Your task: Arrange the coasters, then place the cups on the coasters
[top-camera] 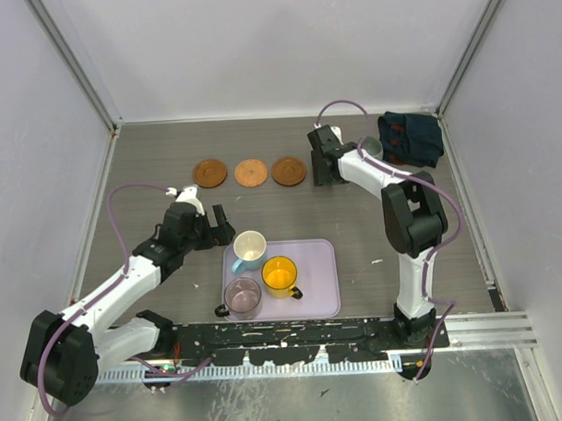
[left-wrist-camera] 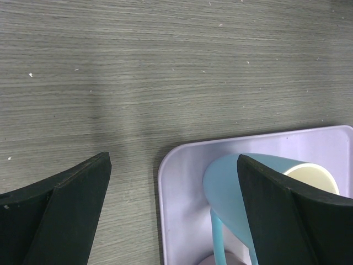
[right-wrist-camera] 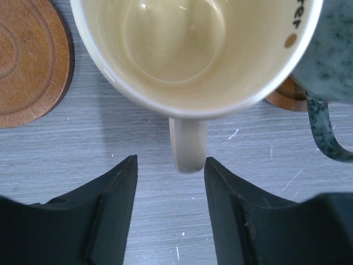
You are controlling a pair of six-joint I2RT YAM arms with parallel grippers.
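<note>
Three brown coasters point(top-camera: 250, 173) lie in a row at the back of the table. My right gripper point(right-wrist-camera: 170, 161) is open just right of them, and the handle point(right-wrist-camera: 188, 143) of the cream-yellow cup point(right-wrist-camera: 182, 44) ends between its fingertips without touching either. A coaster point(right-wrist-camera: 27, 61) lies left of that cup. To its right the grey-green cup point(right-wrist-camera: 331, 55) stands on another coaster point(right-wrist-camera: 287, 96). My left gripper point(left-wrist-camera: 174, 160) is wide open at the lavender tray's corner point(left-wrist-camera: 182, 182), beside the light blue cup point(left-wrist-camera: 231, 187). The orange-yellow cup point(top-camera: 280, 275) and the purple-grey cup point(top-camera: 242, 295) also stand on the tray.
A dark folded cloth point(top-camera: 410, 137) lies at the back right corner. The lavender tray point(top-camera: 321, 292) sits near the front edge between the arm bases. Grey walls close in the table on three sides.
</note>
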